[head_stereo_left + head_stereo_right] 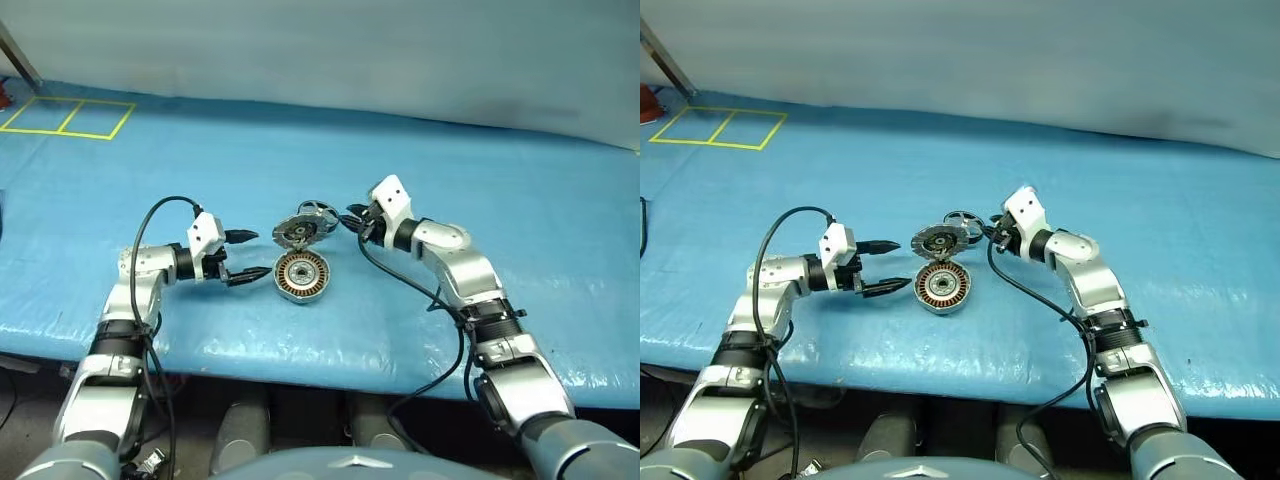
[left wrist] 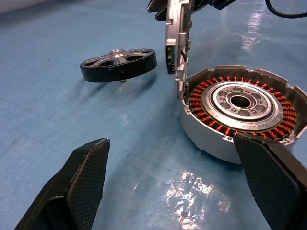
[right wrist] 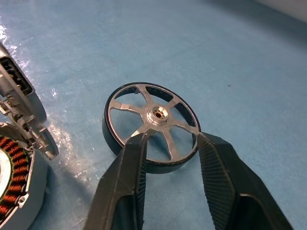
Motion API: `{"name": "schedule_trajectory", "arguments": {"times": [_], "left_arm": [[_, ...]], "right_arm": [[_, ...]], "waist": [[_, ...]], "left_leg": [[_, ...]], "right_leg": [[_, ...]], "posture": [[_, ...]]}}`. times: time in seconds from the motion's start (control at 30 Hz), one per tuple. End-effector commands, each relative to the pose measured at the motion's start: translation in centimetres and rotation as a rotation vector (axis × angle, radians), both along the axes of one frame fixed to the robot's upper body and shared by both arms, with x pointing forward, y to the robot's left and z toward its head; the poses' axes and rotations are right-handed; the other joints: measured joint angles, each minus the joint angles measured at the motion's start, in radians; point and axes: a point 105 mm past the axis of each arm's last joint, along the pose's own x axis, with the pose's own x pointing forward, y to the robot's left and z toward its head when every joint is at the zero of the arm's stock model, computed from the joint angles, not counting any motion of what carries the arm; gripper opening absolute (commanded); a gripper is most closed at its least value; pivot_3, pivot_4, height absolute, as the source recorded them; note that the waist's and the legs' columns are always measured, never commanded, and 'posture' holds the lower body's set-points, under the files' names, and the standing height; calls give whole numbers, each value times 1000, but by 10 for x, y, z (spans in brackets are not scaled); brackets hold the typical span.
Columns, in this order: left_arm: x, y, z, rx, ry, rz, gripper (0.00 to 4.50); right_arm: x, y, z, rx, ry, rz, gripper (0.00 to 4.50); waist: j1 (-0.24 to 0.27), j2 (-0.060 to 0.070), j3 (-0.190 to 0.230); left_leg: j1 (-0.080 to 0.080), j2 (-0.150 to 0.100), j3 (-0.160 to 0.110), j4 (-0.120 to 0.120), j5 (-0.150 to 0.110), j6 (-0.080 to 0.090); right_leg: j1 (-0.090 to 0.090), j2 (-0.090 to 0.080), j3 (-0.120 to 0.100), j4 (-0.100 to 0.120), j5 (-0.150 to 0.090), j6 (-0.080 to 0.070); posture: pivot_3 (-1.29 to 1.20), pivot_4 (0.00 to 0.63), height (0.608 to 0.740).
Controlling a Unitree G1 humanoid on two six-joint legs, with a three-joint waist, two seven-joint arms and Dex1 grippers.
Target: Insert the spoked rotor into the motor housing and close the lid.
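Observation:
The spoked rotor point(image 3: 151, 122), a silver wheel in a dark rim, lies on the blue table just behind the upright lid point(image 1: 297, 231). My right gripper point(image 3: 172, 143) is open, its two fingertips straddling the rotor's near rim. The motor housing point(image 1: 301, 276) sits open in front of the lid, showing copper windings point(image 2: 199, 96) and a central hub. The lid stands on edge at the housing's far side. My left gripper point(image 1: 248, 258) is open and empty, level with the table, just left of the housing and apart from it.
A blue sheet point(image 1: 500, 200) covers the table, whose front edge runs close below the housing. Yellow tape squares point(image 1: 70, 117) mark the far left corner. Black cables loop from both wrists. Bare table lies to the right of the right arm.

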Motion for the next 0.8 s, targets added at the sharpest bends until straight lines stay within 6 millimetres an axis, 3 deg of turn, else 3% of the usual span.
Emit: {"name": "schedule_trajectory", "arguments": {"times": [0.03, 0.33, 0.77, 0.8], "left_arm": [[-8, -9, 17, -63, -72, 11, 4500], [-30, -24, 11, -127, -50, 29, 4500], [-32, -24, 8, -124, -39, 48, 4500], [-32, -24, 8, -124, -40, 49, 4500]], "right_arm": [[7, 13, 10, -17, -37, 57, 2177], [23, 25, 1, 3, 27, 50, 2177], [24, 21, -26, -29, 90, 1, 2177], [23, 21, -28, -31, 96, -1, 2006]], "waist": [[0, 0, 0], [-1, 0, 0], [-5, 1, 0], [-5, 1, 0]], "left_leg": [[0, 0, 0, 0, 0, 0], [1, 1, 0, -1, 2, 0], [2, 1, 1, -1, 3, -1], [2, 1, 1, -1, 3, -1]], "right_leg": [[0, 0, 0, 0, 0, 0], [0, 1, 0, 0, 2, -1], [0, 1, 0, 0, 3, -2], [0, 1, 0, 0, 3, -2]], "posture": [[0, 150, 740], [0, 150, 740], [0, 150, 740], [0, 150, 740]]}}
